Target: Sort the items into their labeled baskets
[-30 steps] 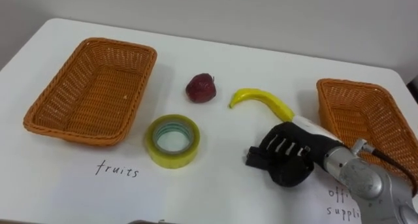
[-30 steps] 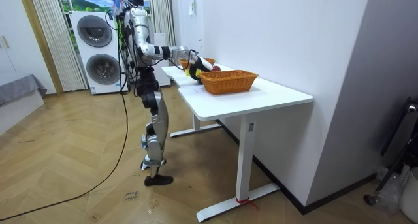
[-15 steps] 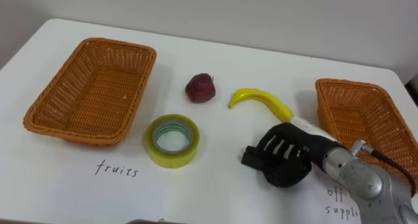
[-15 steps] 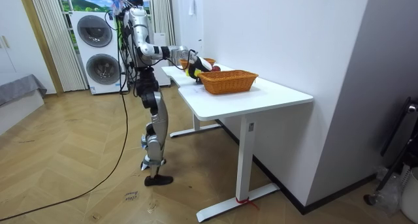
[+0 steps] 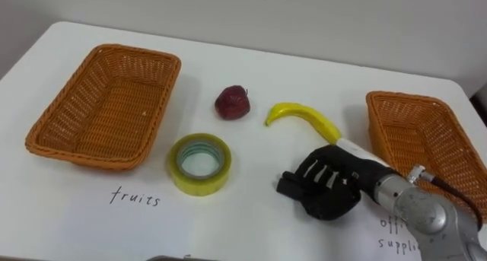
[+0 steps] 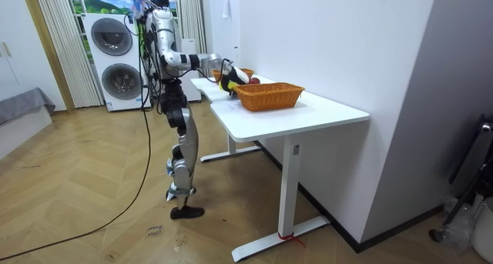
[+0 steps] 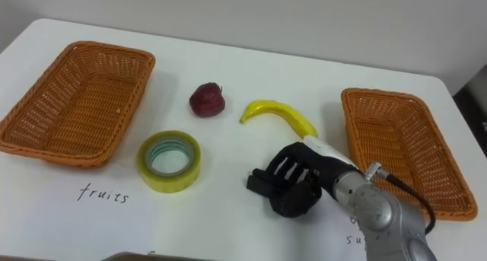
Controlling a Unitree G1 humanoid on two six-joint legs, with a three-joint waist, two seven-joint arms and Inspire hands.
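Note:
On the white table [image 5: 251, 215] a yellow tape roll [image 5: 183, 177] lies flat above the handwritten word "fruits". A dark red apple [image 5: 232, 103] and a yellow banana [image 5: 304, 115] lie behind it, mid-table. One empty wicker basket [image 5: 84, 156] stands at the left and a second empty one [image 5: 396, 101] at the right. My black right hand [image 5: 327, 189] hovers low in front of the banana, back up, fingers curled around a black object that points left at the tape roll, about a hand's width from it. It holds this object, likely a stapler.
Handwritten labels sit on the table: "fruits" before the left basket, another partly under my right forearm by the right basket. In the room view I stand at the table's end [image 6: 231, 102], with a wall behind the table and washing machines [image 6: 115, 60] beyond me.
My right hand has slid a little to the left across the table, toward the tape roll. The fruit, tape and baskets have not moved.

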